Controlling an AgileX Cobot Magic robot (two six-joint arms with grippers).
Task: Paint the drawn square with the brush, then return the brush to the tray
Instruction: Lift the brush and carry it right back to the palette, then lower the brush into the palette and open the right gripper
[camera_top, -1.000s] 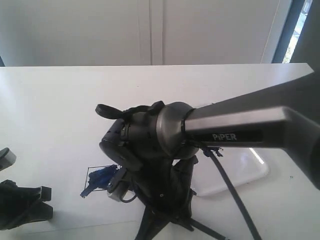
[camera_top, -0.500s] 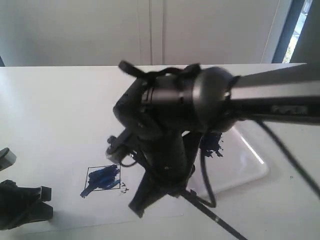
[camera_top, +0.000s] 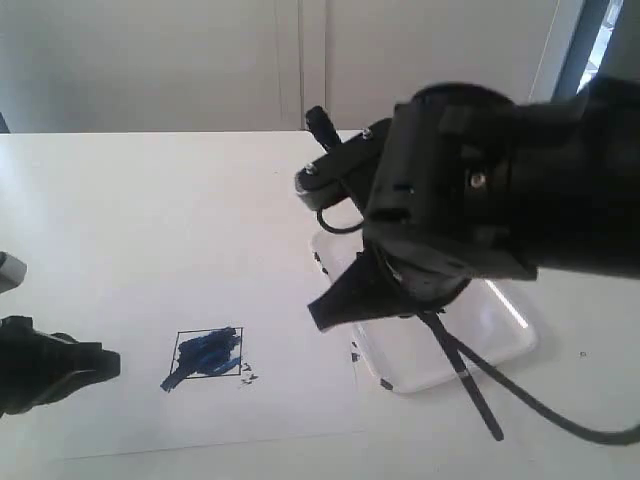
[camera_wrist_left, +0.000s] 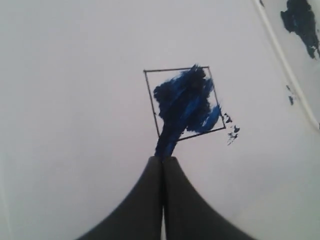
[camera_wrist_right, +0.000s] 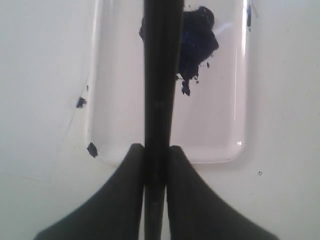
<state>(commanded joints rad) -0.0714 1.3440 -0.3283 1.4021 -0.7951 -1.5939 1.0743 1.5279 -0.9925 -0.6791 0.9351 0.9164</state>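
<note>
**Nearest zone.** The left gripper (camera_wrist_left: 163, 160) is held high at the near left of the table (camera_top: 120, 200). Its two fingers are pressed together with nothing between them. They point at the drawn square (camera_wrist_left: 182, 102) and sit apart from it.

**Paper.** A white paper sheet (camera_top: 300, 400) lies flat on the table. The drawn square is on it, well to the left of the tray (camera_wrist_right: 220, 110). Inside the thin black outline is a patch of dark blue paint. It does not fill the outline: white shows along several edges. One stroke runs out past the near corner. A few small dark specks (camera_wrist_left: 231, 132) lie just outside the square on the tray side.

**Container.** The tray rests flat at the right, beside the paper. It holds one dark blue-black paint blob (camera_wrist_right: 197, 37) towards its far end. The rest of the floor is bare and glossy. Two dark spots (camera_wrist_right: 92, 149) mark its near corner and the surface beside it.

**Tool.** The right gripper (camera_wrist_right: 156, 149) hangs over the tray, pinching the brush (camera_wrist_right: 162, 75) between both fingers. The brush shaft runs lengthwise above the tray, passing across the blob. Its free end sticks out past the near rim. The other end shows beyond the gripper. Whether the brush touches the tray cannot be told.

**Far zone.** Bare table, then a pale wall (camera_top: 150, 60).
</note>
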